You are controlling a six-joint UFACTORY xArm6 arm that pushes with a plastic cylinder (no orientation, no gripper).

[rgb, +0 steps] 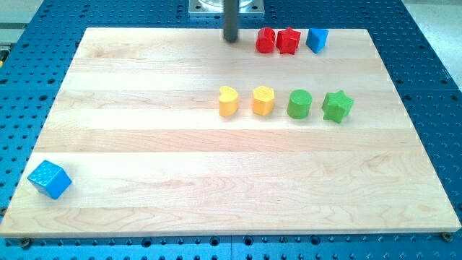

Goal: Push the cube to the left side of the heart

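Observation:
A blue cube (50, 179) sits near the board's bottom left corner. A yellow heart (228, 101) stands near the board's middle, far to the upper right of the cube. My tip (231, 40) is at the top of the board, above the heart and just left of the red blocks. It touches no block and is far from the cube.
A yellow hexagon (263, 100), a green cylinder (299, 104) and a green star (337, 106) stand in a row right of the heart. Two red blocks (266, 40) (288, 41) and a blue block (317, 39) sit along the top edge. The wooden board (144, 217) lies on a blue perforated table.

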